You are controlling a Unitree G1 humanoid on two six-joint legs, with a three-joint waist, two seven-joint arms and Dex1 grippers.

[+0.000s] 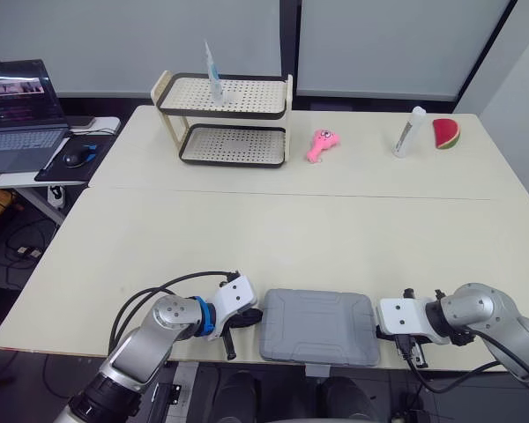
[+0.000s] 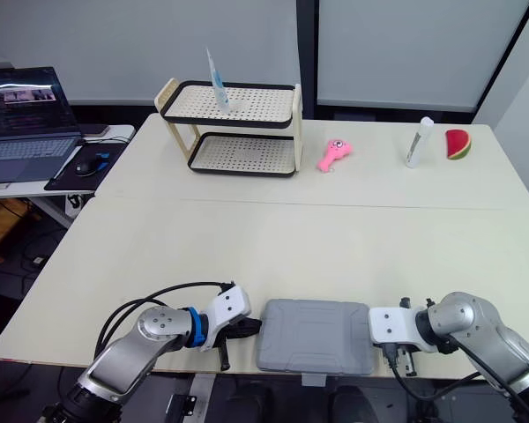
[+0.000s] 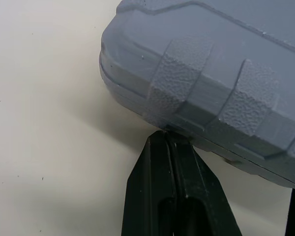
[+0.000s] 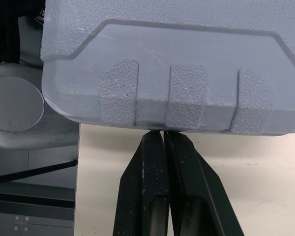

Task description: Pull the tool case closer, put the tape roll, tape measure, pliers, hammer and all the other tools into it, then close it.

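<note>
A grey tool case (image 1: 317, 324) lies flat with its lid down at the table's front edge, and its near side reaches slightly past that edge. My left gripper (image 1: 252, 317) is shut, and its tips touch the case's left side (image 3: 211, 73) low down by the table top. My right gripper (image 1: 377, 332) is shut too, with its fingertips (image 4: 155, 140) pressed against the case's right side (image 4: 172, 59). Nothing is held in either gripper.
At the back left stands a two-tier perforated rack (image 1: 225, 119) with a tube (image 1: 212, 75) upright on top. A pink toy (image 1: 319, 144), a white tube (image 1: 409, 132) and a watermelon slice (image 1: 446, 134) lie along the back. A laptop (image 1: 18, 115) sits on a side desk.
</note>
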